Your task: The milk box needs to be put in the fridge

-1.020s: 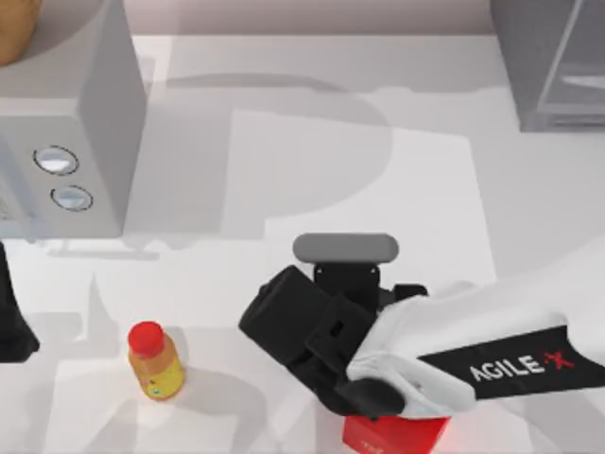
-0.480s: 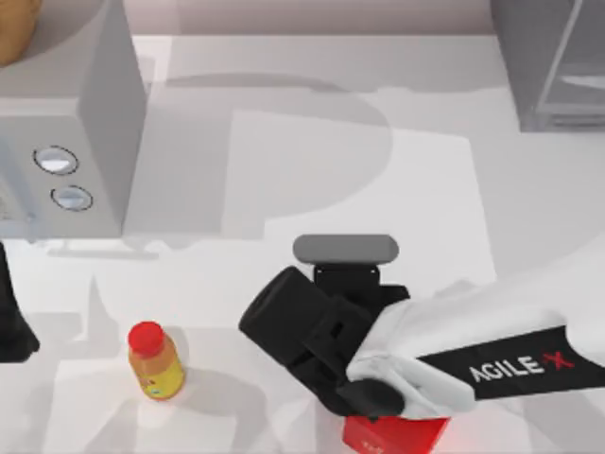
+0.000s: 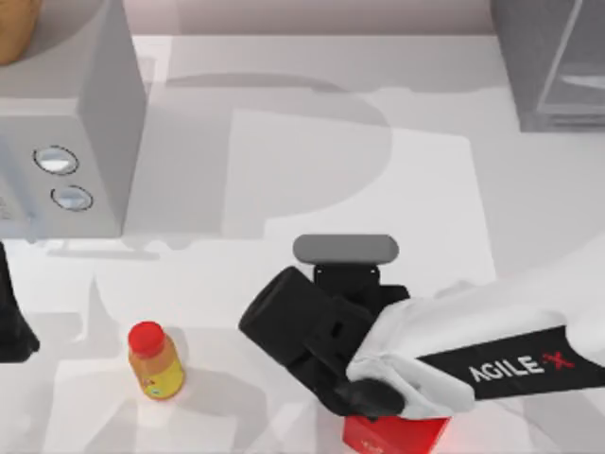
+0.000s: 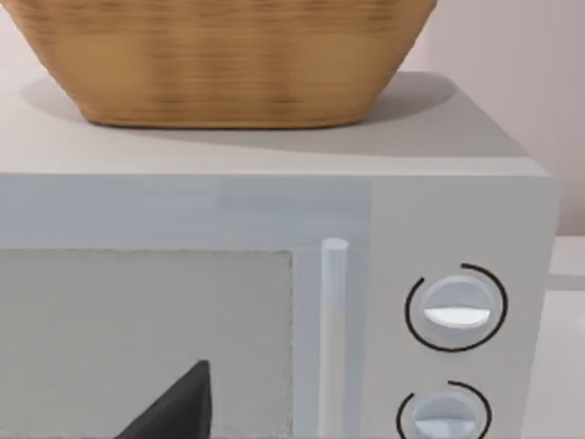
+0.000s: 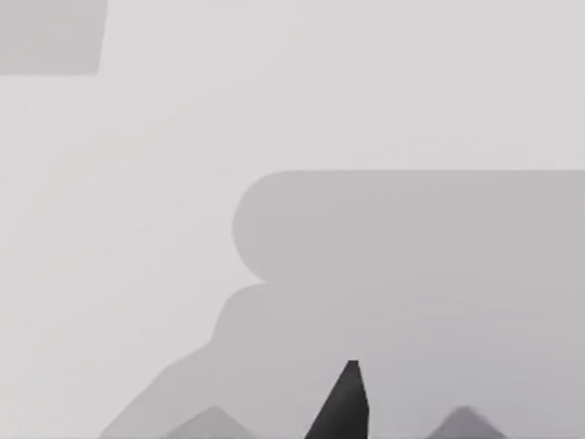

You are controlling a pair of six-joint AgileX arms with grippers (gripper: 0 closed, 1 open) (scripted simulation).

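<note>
Whether the jaws of the right gripper (image 3: 288, 326) are apart or together I cannot tell; it hangs low, just beyond the glossy red cube box (image 3: 392, 435), likely reaching for the milk box, whose place I cannot tell; it may sit under that white arm; the large grey metallic fridge (image 3: 553, 66) stands far beyond the red box, bare pale desk (image 3: 425, 189) between; the left arm (image 3: 11, 322) is parked far left of the box, jaws likewise untellable.
</note>
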